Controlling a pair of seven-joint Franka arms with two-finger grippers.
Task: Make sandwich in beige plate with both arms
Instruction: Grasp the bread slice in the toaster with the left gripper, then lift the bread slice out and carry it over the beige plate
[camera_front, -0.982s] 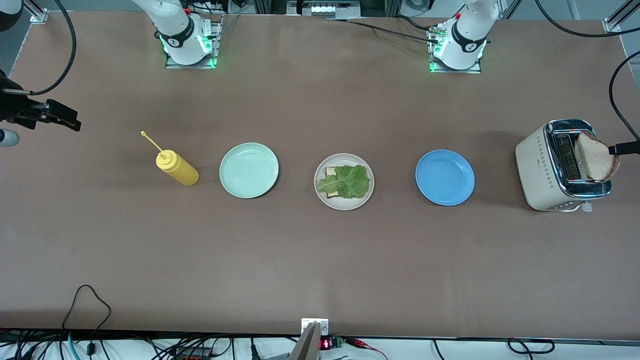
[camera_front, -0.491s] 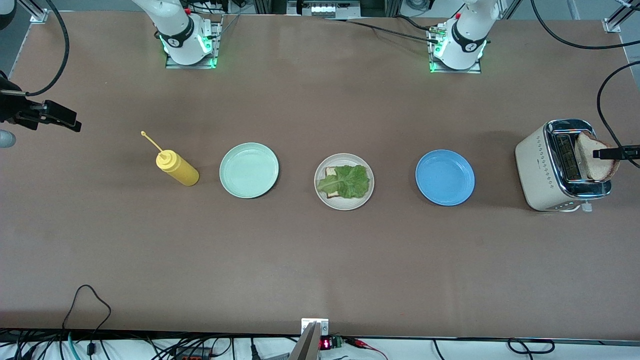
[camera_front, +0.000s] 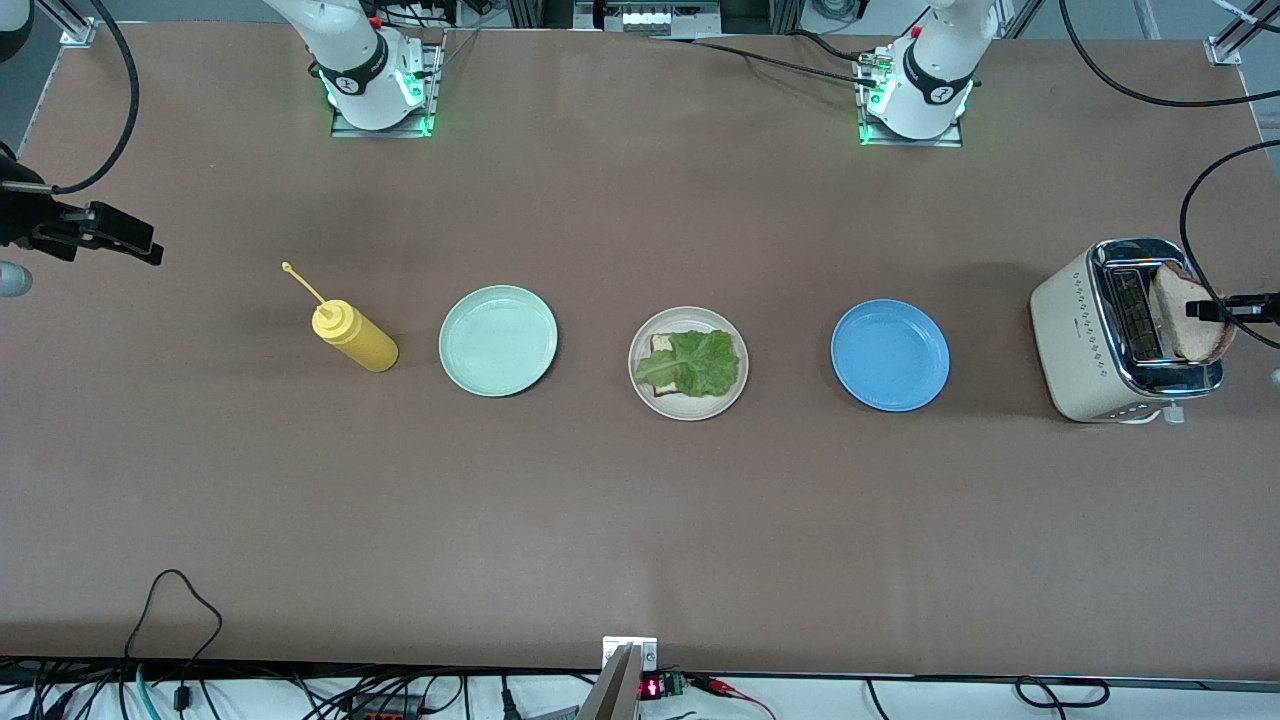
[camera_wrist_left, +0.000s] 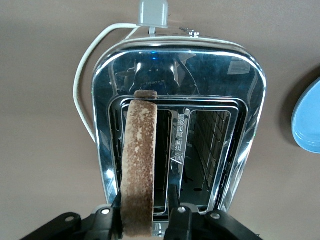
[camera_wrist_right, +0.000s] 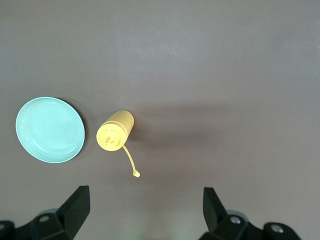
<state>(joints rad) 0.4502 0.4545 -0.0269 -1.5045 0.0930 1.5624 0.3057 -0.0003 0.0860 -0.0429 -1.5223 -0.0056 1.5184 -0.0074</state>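
The beige plate (camera_front: 640, 342) sits mid-table and holds one bread slice (camera_front: 660, 345) with a green lettuce leaf (camera_front: 695, 362) on top. A second bread slice (camera_front: 1178, 335) stands upright in one slot of the toaster (camera_front: 1075, 340) at the left arm's end; it also shows in the left wrist view (camera_wrist_left: 140, 150). My left gripper (camera_front: 1205, 309) is over the toaster, partly open and closing. Its fingers straddle the slice's top edge (camera_wrist_left: 145, 200), one touching the slice, the other apart from it. My right gripper (camera_front: 148, 248) waits open and empty over the right arm's end of the table (camera_wrist_right: 145, 200).
A mint green plate (camera_front: 497, 340) and a yellow squeeze bottle (camera_front: 355, 337) lie toward the right arm's end. A blue plate (camera_front: 889, 355) lies between the beige plate and the toaster. The toaster's white cord (camera_wrist_left: 82, 95) trails beside it.
My left gripper has moved in over the toaster until its fingers straddle the slice. The right gripper has barely moved.
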